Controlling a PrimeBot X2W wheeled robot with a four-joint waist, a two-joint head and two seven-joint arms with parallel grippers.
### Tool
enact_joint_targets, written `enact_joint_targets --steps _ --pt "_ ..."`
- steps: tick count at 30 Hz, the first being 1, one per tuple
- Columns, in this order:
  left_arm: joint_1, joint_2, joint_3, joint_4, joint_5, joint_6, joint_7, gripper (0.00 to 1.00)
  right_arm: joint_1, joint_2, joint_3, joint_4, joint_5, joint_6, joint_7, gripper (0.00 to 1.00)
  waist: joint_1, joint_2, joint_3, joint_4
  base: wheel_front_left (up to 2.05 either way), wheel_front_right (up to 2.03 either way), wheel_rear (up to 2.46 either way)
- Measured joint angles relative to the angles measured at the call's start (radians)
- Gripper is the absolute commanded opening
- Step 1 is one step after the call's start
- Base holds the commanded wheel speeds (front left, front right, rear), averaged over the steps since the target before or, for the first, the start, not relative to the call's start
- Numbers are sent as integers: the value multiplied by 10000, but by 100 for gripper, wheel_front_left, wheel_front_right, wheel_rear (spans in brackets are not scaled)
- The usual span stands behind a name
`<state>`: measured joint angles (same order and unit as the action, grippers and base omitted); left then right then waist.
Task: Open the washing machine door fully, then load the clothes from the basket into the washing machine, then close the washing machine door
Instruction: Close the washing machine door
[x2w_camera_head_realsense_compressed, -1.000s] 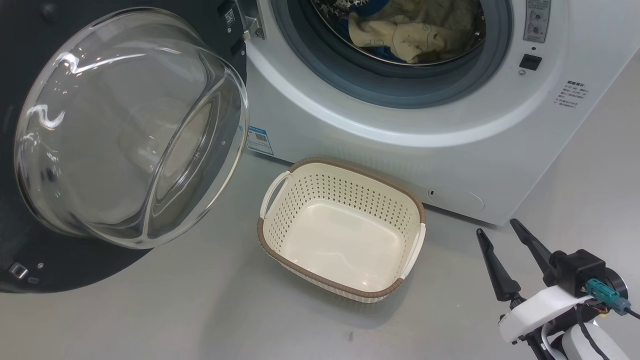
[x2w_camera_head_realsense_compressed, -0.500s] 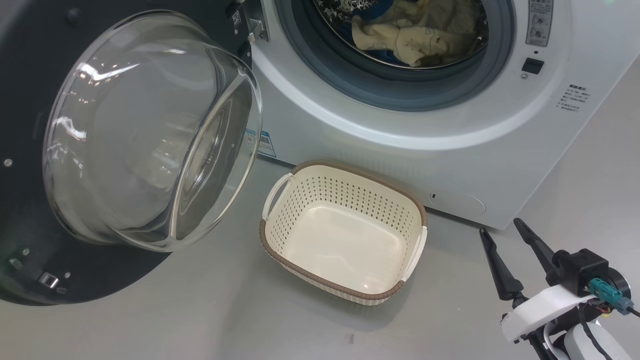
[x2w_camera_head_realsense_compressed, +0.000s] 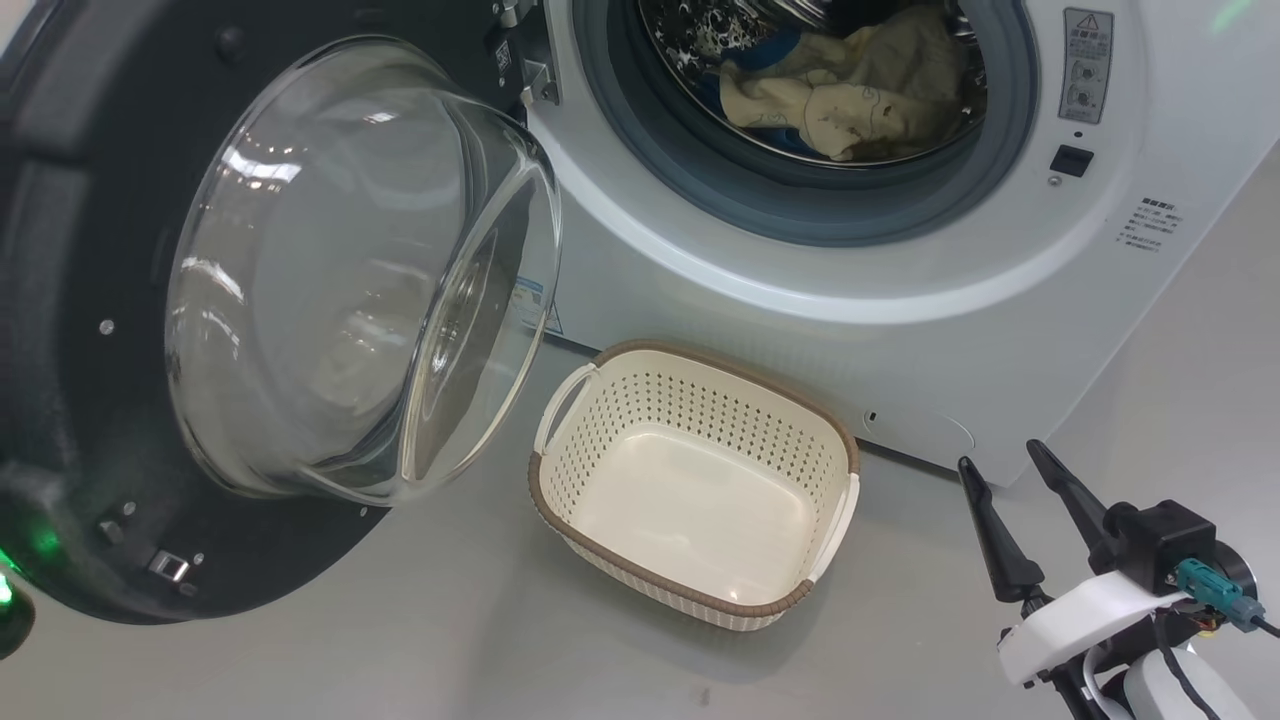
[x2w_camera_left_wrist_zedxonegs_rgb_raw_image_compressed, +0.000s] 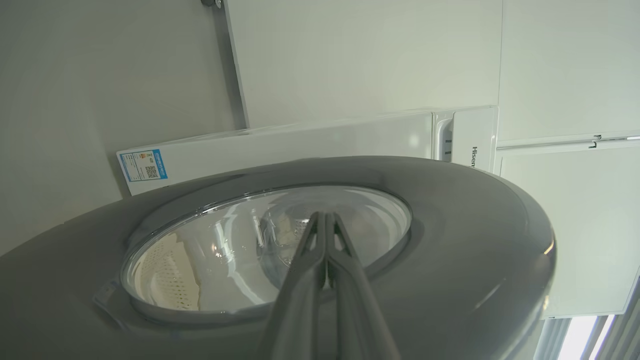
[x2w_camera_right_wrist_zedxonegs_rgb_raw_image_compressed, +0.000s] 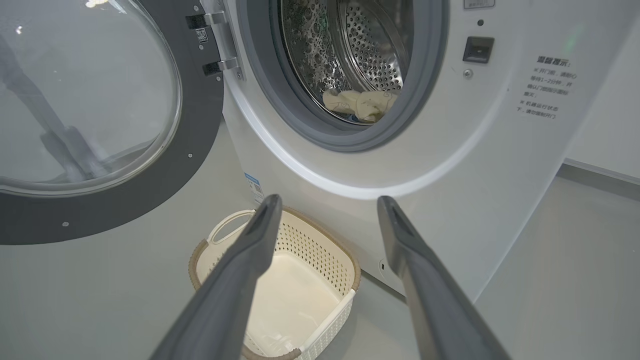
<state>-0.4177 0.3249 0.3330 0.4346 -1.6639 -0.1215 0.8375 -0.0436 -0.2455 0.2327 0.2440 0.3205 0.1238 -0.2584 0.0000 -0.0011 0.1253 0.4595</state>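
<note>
Glass-fronted door (x2w_camera_left_wrist_zedxonegs_rgb_raw_image_compressed: 475, 225) sits just ahead of my left gripper (x2w_camera_left_wrist_zedxonegs_rgb_raw_image_compressed: 325, 216), which is pressed together. Washer (x2w_camera_head_realsense_compressed: 900, 300) opening's off to my right. Right gripper (x2w_camera_head_realsense_compressed: 998, 455) is spread, well apart.

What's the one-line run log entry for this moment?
washing machine door: open | clothes: in washing machine | basket: empty | left end effector: shut, behind door | right end effector: open, empty
</note>
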Motion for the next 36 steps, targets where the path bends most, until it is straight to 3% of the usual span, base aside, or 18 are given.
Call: enact_joint_targets --steps 17,36 --pt "1047 -694 -573 -1781 -422 0 1206 0 220 385 44 29 69 0 0 100 0 0 -532 -129 0 0 0" --pt "2211 -2042 -1250 -3354 -972 0 1918 0 355 640 -75 10 69 0 0 100 0 0 -679 -872 0 0 0"
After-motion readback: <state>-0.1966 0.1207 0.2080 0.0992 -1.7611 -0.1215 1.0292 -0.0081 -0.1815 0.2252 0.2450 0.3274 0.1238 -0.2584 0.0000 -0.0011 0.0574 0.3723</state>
